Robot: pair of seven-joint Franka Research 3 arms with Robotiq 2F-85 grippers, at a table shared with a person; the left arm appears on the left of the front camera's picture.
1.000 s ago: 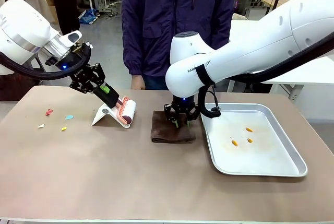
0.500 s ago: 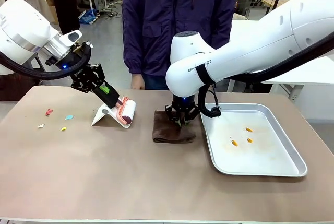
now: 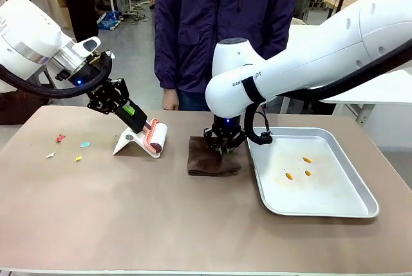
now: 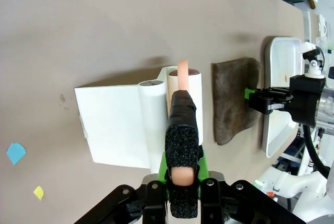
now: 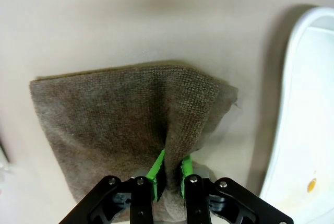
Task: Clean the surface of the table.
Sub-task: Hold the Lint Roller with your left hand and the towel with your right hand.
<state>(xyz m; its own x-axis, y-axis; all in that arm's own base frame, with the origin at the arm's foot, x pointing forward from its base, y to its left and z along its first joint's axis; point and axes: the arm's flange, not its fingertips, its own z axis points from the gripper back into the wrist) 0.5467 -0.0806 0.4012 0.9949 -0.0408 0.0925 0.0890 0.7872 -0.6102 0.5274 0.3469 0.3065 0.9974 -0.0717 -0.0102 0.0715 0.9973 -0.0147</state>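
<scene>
Left hand (image 3: 137, 114) grips lint roller (image 3: 156, 137) by handle; right hand (image 5: 169, 171) pinches brown cloth (image 5: 109, 112) on table (image 3: 154, 218).

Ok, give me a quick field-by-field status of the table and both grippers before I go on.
left gripper: shut on the lint roller's pink handle
lint roller: roll end down against its white stand, left of centre
right gripper: shut, pinching a fold of the brown cloth
brown cloth: lying on the table, just left of the metal tray
metal tray: right side, three orange bits inside
paper scraps: four coloured pieces, loose at far left
person: standing at the far edge
</scene>
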